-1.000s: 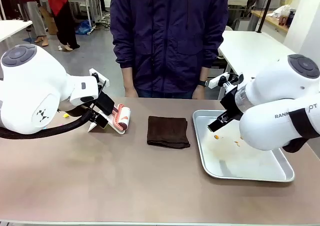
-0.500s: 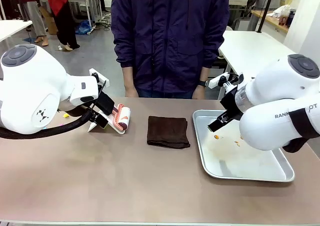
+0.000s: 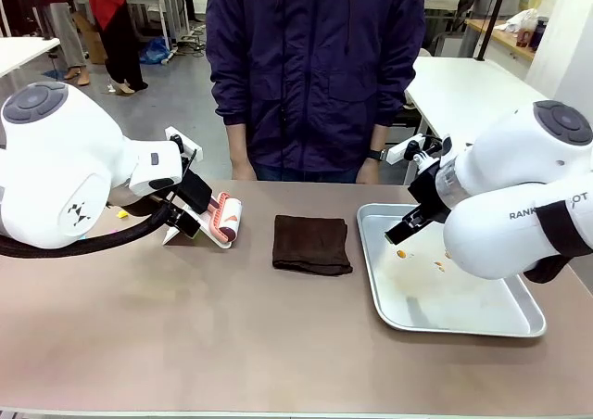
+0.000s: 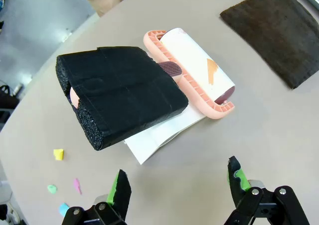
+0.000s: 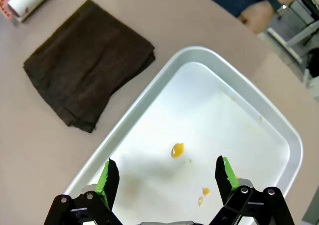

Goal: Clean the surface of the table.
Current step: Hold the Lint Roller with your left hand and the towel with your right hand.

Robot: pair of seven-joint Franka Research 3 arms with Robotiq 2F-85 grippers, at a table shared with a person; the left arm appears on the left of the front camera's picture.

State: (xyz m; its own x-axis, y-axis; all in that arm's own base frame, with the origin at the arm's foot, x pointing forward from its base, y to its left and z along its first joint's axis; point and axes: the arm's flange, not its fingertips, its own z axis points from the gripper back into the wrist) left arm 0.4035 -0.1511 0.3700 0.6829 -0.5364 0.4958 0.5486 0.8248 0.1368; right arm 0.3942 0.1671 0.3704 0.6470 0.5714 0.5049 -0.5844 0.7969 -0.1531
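Note:
The brownish table [image 3: 232, 345] holds a lint roller [image 3: 225, 220] with a pink frame, a white roll and a black foam handle [image 4: 119, 95]. My left gripper [image 3: 185, 217] hovers just beside the roller's handle, and its jaws [image 4: 178, 182] stand open and empty over bare tabletop [image 4: 279, 135]. A few small coloured scraps [image 4: 59, 154] lie on the table near it. A folded dark brown cloth [image 3: 311, 245] lies in the middle. My right gripper [image 3: 400, 234] hangs open above the tray's far left corner, holding nothing.
The shiny metal tray [image 3: 463, 322] at the right carries small orange crumbs [image 5: 177, 150]. White paper [image 4: 159, 138] lies under the roller. A person in a dark jacket [image 3: 315, 67] stands at the far edge, hands [image 5: 254, 16] resting near it.

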